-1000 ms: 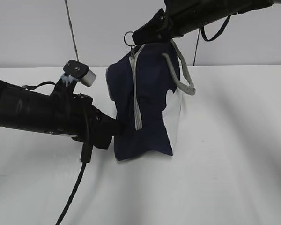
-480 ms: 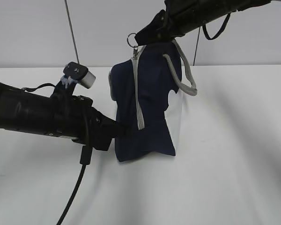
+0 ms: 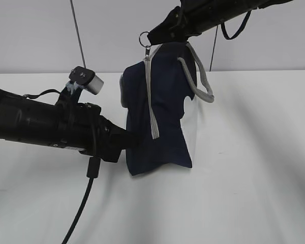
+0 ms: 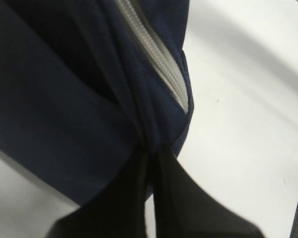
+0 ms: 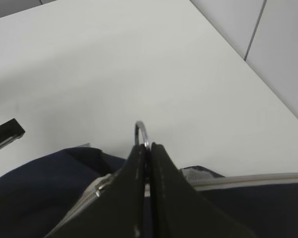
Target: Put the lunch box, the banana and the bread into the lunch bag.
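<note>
**Precariously stretched: bag held at both ends of its zipper**

Nearest the exterior camera, the left end effector [image 3: 126, 140] is pinched shut on a fold of navy fabric at the lower end of the zipper [image 3: 151, 96]. Beyond it the bag [image 3: 162, 117] stands on the surface [image 3: 254, 168], drawn tall. Highest and farthest, the right end effector [image 3: 151, 39] is clamped shut on the ring pull [image 3: 144, 39].

Risks, as I judge them: the thin ring could slip out of the closed tips, or the fabric fold could pull free, letting the bag collapse; a jammed slider would lift the whole bag.

Only the left wrist view shows the pinched fold; the exterior and right wrist views both show the ring held at the tips. Box, banana and bread appear nowhere.
</note>
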`<action>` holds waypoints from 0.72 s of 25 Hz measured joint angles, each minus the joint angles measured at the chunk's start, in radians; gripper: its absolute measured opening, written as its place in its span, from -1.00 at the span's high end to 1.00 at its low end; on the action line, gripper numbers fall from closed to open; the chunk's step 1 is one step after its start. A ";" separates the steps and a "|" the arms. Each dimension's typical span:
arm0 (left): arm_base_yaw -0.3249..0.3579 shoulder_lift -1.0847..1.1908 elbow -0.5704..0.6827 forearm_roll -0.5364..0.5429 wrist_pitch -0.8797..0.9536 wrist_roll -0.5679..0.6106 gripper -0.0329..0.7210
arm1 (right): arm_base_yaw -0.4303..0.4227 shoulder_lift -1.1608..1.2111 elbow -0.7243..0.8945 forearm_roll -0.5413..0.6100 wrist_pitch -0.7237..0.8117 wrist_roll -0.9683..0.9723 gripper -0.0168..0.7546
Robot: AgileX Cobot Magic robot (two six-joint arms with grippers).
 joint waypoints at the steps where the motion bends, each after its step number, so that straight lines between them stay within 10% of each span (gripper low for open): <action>1: 0.001 0.000 0.000 0.003 0.000 -0.007 0.90 | -0.002 0.000 0.000 -0.001 -0.010 0.000 0.96; 18: 0.004 0.000 0.001 0.052 0.002 -0.058 0.90 | -0.002 0.001 0.000 -0.014 -0.036 0.002 0.96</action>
